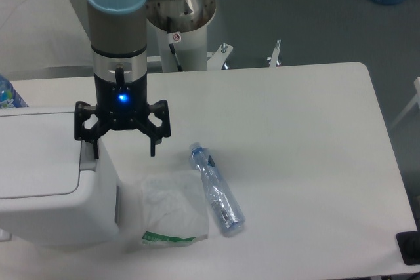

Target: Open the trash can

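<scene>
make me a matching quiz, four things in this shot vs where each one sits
Things:
1. trash can
2. bottle
3. plastic bag
4. gripper

Places:
A. lying right of the bag
B. above the can's right edge
C. on the table's left side
D. between can and bottle

Pairs: 1-C, 2-A, 3-D, 4-B

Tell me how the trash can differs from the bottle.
The trash can is a big, boxy, opaque white bin; the bottle is small, slim and clear with a blue tint. The trash can stands upright with its lid down, at the table's left edge; the bottle lies on its side near the middle. Both rest on the table.
</scene>
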